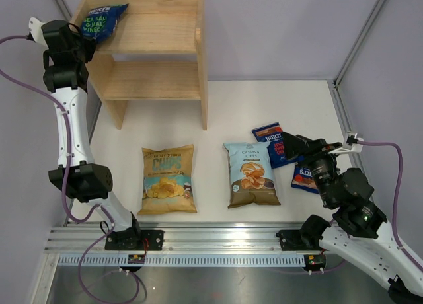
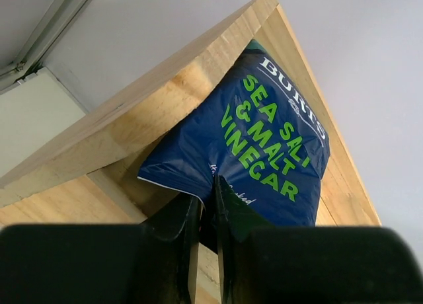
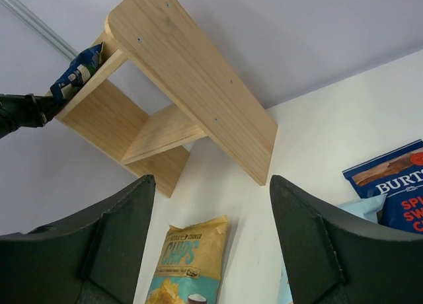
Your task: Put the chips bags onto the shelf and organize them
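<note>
A dark-blue "Sea Salt & Malt Vinegar" chips bag (image 1: 104, 20) leans in the left corner of the wooden shelf's (image 1: 158, 33) top tier. My left gripper (image 1: 84, 34) is shut on that bag's lower edge (image 2: 198, 165), its fingers (image 2: 177, 218) nearly together. On the table lie the yellow "CHIPS" bag (image 1: 168, 180), the Cassava Chips bag (image 1: 251, 174) and two dark-blue Burts bags (image 1: 269, 142) (image 1: 305, 177). My right gripper (image 1: 291, 144) hovers open over those two bags with nothing between its fingers (image 3: 129, 211).
The shelf's lower tier (image 1: 152, 79) holds nothing. A metal rail (image 1: 218, 241) carrying both arm bases runs along the near table edge. Grey walls close in the left, back and right sides.
</note>
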`<action>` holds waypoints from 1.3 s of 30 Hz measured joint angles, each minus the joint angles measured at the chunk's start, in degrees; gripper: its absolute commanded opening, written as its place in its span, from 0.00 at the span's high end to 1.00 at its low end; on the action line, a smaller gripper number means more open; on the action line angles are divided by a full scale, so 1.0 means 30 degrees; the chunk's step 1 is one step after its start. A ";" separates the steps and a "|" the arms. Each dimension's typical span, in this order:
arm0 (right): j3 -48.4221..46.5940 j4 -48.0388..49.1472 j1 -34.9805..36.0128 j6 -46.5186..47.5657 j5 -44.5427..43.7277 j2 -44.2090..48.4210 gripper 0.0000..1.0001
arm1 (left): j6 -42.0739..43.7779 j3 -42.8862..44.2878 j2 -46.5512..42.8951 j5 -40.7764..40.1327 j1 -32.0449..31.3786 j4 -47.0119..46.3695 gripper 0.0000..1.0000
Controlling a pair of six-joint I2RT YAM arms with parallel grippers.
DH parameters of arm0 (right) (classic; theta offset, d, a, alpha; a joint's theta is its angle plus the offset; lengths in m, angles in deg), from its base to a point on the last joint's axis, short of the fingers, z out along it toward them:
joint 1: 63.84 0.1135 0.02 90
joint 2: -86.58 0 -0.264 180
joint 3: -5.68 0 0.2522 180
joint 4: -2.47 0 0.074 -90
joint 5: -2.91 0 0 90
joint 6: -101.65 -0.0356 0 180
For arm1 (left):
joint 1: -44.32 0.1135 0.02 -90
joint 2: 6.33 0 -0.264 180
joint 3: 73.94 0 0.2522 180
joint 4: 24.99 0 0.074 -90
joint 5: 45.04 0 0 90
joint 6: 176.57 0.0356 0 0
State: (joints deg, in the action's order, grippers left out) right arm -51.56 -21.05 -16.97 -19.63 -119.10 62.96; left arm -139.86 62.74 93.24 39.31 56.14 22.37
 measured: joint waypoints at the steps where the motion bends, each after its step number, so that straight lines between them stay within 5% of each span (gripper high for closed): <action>1: 0.0000 0.0000 0.0000 -0.0007 0.0000 0.0000 0.22 | 0.0029 -0.0131 -0.0066 -0.0022 -0.0007 -0.0066 0.87; 5: 0.0000 0.0000 0.0000 -0.0102 0.0000 -0.0007 0.22 | 0.0204 -0.0634 -0.0364 -0.0291 -0.0015 -0.0095 0.83; 10: 0.0000 -0.0007 0.0000 -0.0219 0.0015 -0.0073 0.22 | 0.0794 -0.0976 -0.0933 -0.0809 0.0007 -0.0124 0.57; 18: -0.0619 -0.0648 0.0000 -0.0189 -0.0022 -0.1049 0.22 | 0.1508 -0.0976 -0.1158 -0.0678 0.0022 -0.0393 0.36; 19: -0.0758 -0.0780 0.0000 -0.0160 -0.0022 -0.1260 0.21 | 0.1610 -0.0976 -0.1239 -0.0663 0.0022 -0.0393 0.31; 20: -0.0976 -0.0969 0.0000 -0.0102 -0.0036 -0.1625 0.20 | 0.1661 -0.0976 -0.1304 -0.0663 0.0029 -0.0386 0.01; 30: -0.5778 -0.3708 -0.0627 0.0947 0.1654 -0.9398 0.01 | 0.2208 -0.1173 -0.3883 -0.0619 0.0474 0.0175 0.01; 36: -0.6543 -0.4204 -0.6929 0.0845 0.8240 -1.4535 0.00 | 0.3351 -0.2106 -0.5850 0.1056 0.0612 0.0321 0.01; 39: -0.6768 -0.4758 -0.8291 0.0984 0.9588 -1.6619 0.00 | 0.3927 -0.4867 -0.7905 0.3446 0.0619 -0.0189 0.01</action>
State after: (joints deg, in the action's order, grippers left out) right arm -71.87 -35.32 -41.84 -16.68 -90.34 13.10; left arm -128.08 48.14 69.53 49.65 57.99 21.81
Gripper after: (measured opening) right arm 0.993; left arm 0.988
